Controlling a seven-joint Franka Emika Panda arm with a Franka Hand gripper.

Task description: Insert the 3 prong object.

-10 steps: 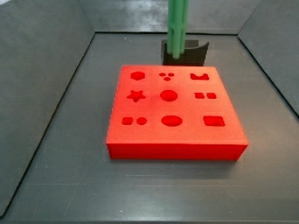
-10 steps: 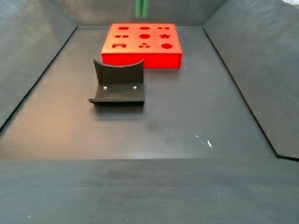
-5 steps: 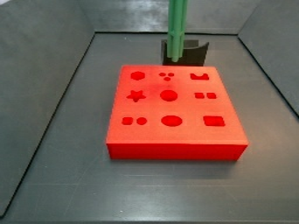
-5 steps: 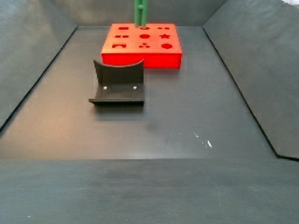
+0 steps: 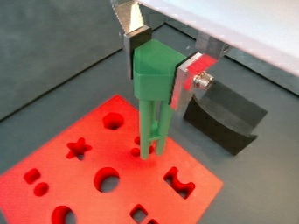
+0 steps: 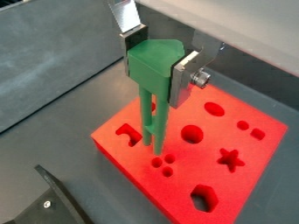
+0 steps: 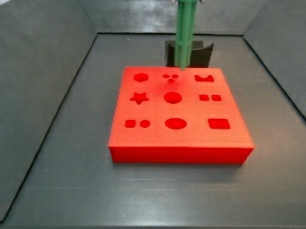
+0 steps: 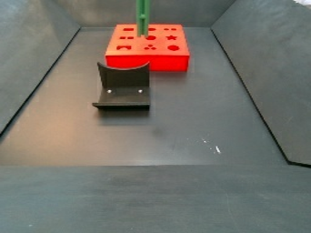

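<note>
My gripper (image 5: pixel 163 66) is shut on the green head of the 3 prong object (image 5: pixel 153 83), also seen in a wrist view (image 6: pixel 153 70). Its slim prongs hang straight down over the red block (image 5: pixel 111 171). In a wrist view the prong tips end close to the group of three small round holes (image 6: pixel 165 164); I cannot tell if they touch. In both side views the green bar (image 7: pixel 184 31) (image 8: pixel 142 18) shows, its lower end over the far part of the red block (image 7: pixel 180 134) (image 8: pixel 148 55). The gripper is out of frame in one; just its fingertips show at the top edge of the other.
The black fixture (image 8: pixel 123 86) stands on the dark floor apart from the red block; it also shows behind the block (image 7: pixel 199 52) and in both wrist views (image 5: pixel 228 118) (image 6: pixel 59 206). Grey sloped walls (image 7: pixel 60 89) enclose the floor.
The green bar has come down a little, its lower end closer to the red block's top. The block and the fixture have not moved.
</note>
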